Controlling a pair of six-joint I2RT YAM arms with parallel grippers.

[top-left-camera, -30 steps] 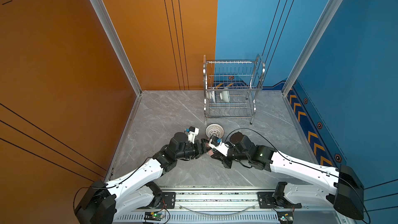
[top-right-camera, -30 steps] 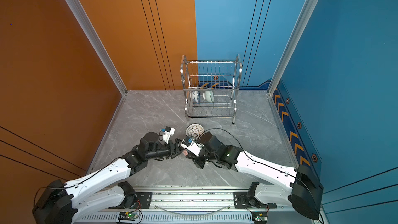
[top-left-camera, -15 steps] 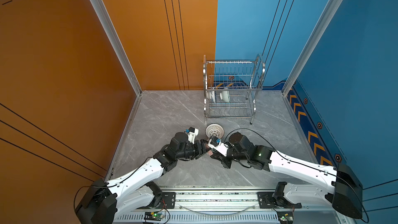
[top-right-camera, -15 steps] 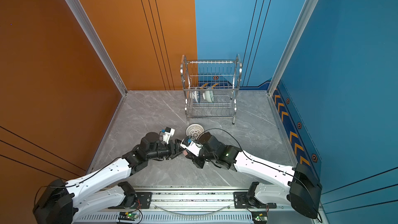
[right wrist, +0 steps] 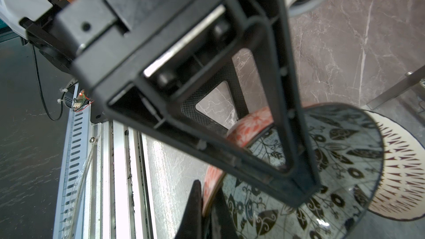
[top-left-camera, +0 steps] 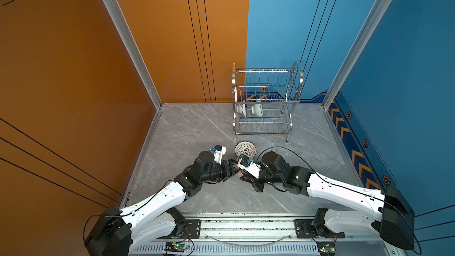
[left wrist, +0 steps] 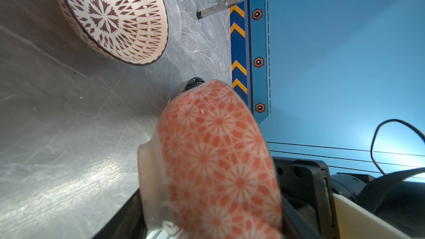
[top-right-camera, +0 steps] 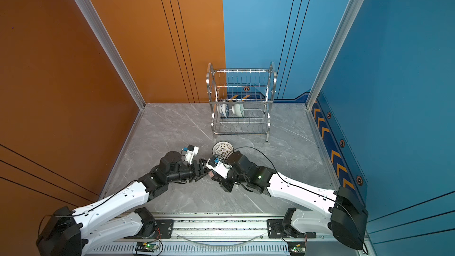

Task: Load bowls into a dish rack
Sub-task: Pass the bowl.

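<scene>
Over the last second the top views show almost no movement: both arms stay met over the middle of the desk [top-left-camera: 197, 124], a little nearer its front edge. The right claw [right wrist: 204, 203] is closed on the rim of the leaf-patterned bowl [right wrist: 333, 157] and holds it tipped on edge, off the desk. The left claw [top-left-camera: 232, 167] has its jaws wide on either side of the bowl's reddish outside, but I cannot tell whether they press on it yet. This looks like a hand-over caught halfway, so the bowl is no nearer the dish rack [top-left-camera: 296, 75] at the back edge. There a blue-floral bowl [top-left-camera: 242, 110] and a pale bowl [top-left-camera: 258, 110] already stand below the top shelf. The lattice bowl [top-left-camera: 245, 148] sits on the desk between the claws and the rack, still waiting.
</scene>
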